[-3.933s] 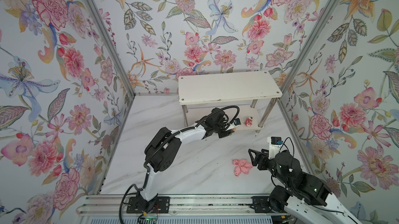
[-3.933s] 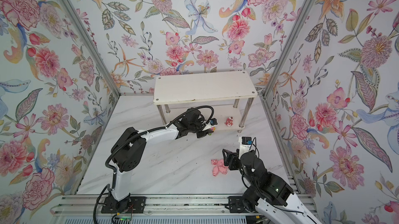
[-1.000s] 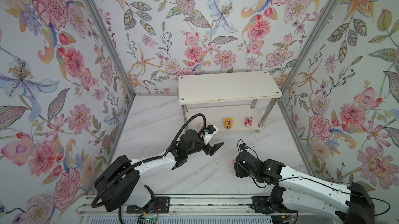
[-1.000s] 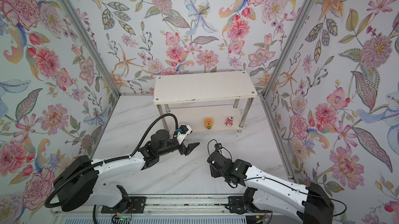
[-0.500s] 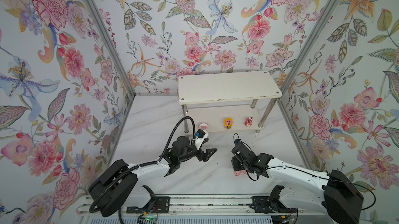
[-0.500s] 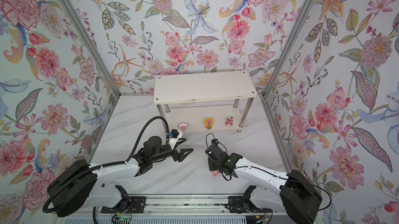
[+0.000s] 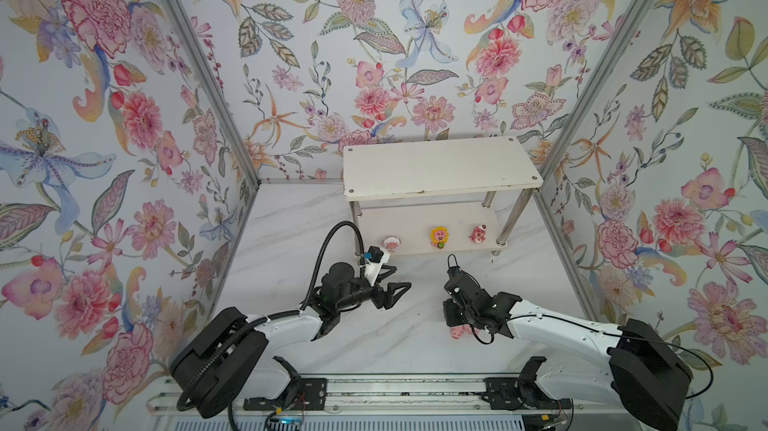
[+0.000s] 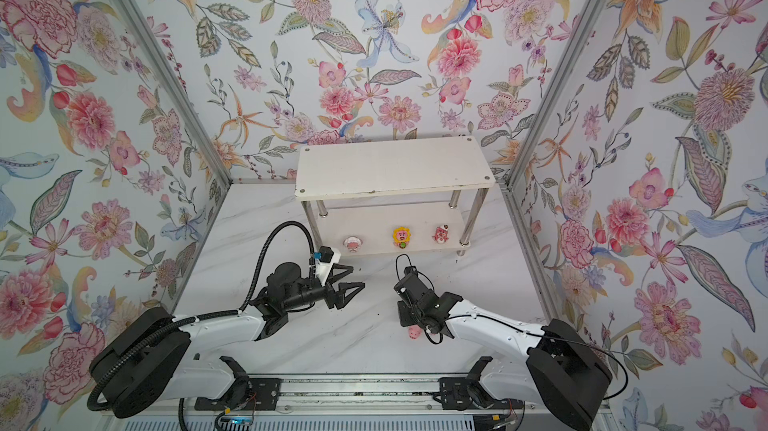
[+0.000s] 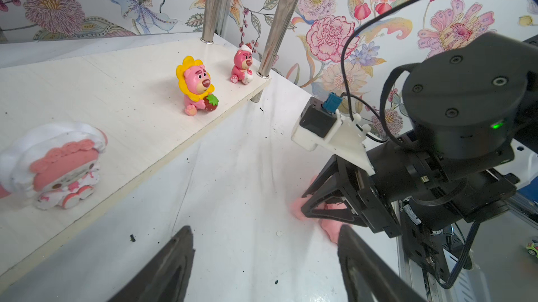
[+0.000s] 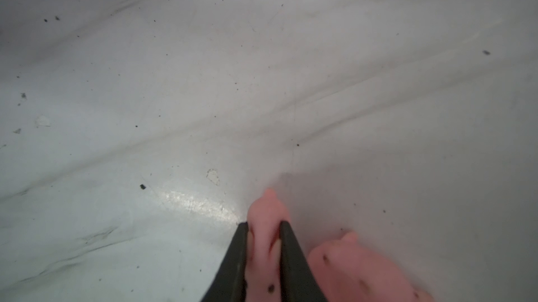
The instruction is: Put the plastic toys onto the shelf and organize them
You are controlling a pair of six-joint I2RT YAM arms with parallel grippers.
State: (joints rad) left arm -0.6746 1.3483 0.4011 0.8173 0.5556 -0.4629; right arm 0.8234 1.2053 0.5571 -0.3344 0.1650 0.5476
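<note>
Since the right arm [image 7: 552,327] covers the pile, only two pigs can be counted. The left gripper [image 7: 401,276] gapes wide and empty. Three toys stand on the shelf's [image 7: 440,167] lower board: white-pink figurine [image 7: 391,243], sunflower figurine [image 7: 439,237] and bear [image 7: 478,234]. The right gripper [image 10: 263,224] pinches a pale pig [image 10: 269,207] on the table [image 7: 291,242], with a second pig [image 10: 358,259] just beside it.

Arms [image 7: 282,325] are showing white links and black joints. A ribbed black cable [image 7: 328,242] is looping behind the left gripper [image 7: 401,277]; a green LED [image 9: 497,125] is glowing behind the right gripper [image 9: 304,207].
</note>
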